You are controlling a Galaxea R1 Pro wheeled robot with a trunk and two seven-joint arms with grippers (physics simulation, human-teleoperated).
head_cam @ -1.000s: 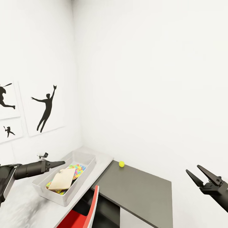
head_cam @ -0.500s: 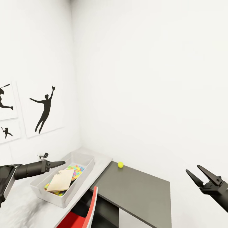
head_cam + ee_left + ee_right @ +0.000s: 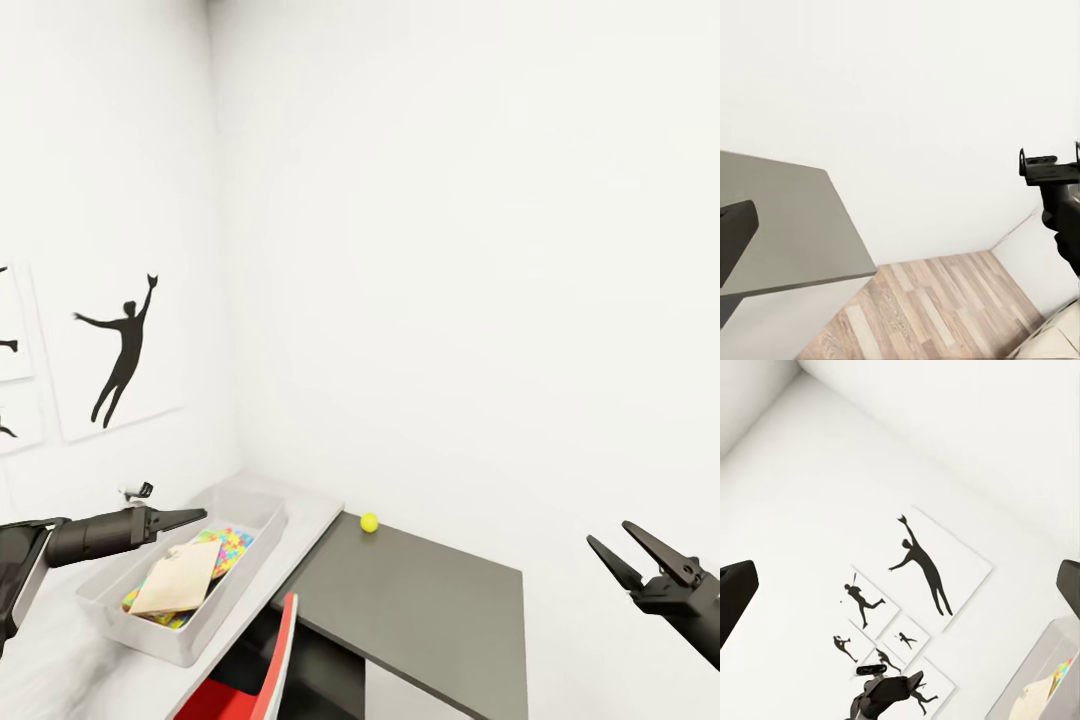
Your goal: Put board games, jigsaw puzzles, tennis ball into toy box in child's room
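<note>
Tennis ball (image 3: 369,522) near shelf's back edge

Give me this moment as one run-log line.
left end effector: open, empty, over toy box | right end effector: open, empty | tennis ball: on dark shelf unit, outside box

Yellow-green tennis ball (image 3: 369,522) on dark grey shelf unit (image 3: 420,610) — multicoloured jigsaw puzzles (image 3: 228,545).

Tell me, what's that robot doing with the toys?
It's tidying up. The toy box on the table already has colourful jigsaw puzzles and a pale flat board inside. The tennis ball sits on the lower dark shelf unit by the wall. The left gripper hangs open over the box, and the right gripper is open and empty.
</note>
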